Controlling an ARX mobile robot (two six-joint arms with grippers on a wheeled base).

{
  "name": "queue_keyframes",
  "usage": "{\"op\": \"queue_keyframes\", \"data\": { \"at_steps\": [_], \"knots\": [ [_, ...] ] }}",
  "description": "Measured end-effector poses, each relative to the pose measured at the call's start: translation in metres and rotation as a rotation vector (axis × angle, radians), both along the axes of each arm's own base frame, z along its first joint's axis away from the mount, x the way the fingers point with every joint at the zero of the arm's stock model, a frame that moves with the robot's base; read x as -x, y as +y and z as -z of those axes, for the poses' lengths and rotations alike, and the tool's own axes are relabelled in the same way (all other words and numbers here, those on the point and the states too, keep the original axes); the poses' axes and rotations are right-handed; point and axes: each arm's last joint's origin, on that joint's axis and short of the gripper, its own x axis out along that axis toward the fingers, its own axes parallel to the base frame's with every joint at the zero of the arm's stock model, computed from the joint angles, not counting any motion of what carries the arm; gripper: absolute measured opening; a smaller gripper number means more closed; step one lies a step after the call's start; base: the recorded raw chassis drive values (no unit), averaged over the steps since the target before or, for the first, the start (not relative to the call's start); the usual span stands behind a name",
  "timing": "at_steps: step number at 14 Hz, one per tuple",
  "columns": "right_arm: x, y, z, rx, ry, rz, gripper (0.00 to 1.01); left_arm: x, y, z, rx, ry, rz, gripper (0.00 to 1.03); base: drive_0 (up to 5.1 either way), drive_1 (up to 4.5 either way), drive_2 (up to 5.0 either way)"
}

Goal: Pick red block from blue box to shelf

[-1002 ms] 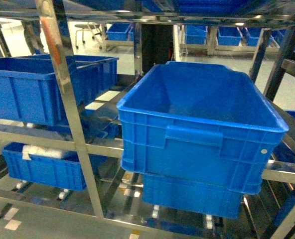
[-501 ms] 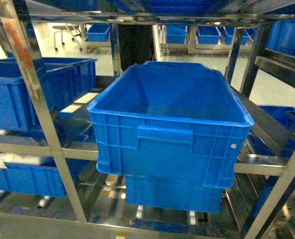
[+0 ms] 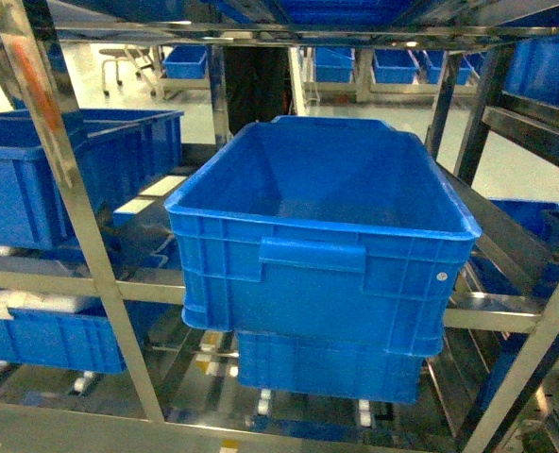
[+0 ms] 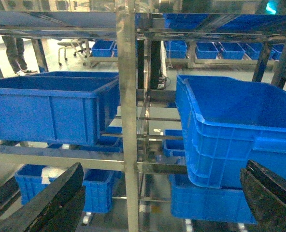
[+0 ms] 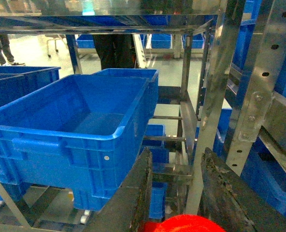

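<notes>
My R gripper is clamped on the red block, held up facing the shelf. L gripper hangs wide, holding nothing. Block's prob light, stiff, glossy, so slippery; best squeezed on flat sides, not the stud.

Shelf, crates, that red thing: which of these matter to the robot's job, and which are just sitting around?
Part of the job:
red block, held in the right gripper
shelf

Just there:
blue crates
person standing in the background
</notes>
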Motion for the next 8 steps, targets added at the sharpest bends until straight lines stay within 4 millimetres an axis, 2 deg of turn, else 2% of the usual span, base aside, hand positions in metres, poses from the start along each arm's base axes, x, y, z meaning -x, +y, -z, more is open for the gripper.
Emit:
{"op": "queue_keyframes", "data": {
  "at_steps": [8],
  "knots": [
    [0.0, 0.0, 0.0, 0.0, 0.0, 0.0, 0.26, 0.0, 0.0, 0.0, 0.0, 0.0, 0.0, 0.98, 0.0, 0.0, 0.0]
  ]
}}
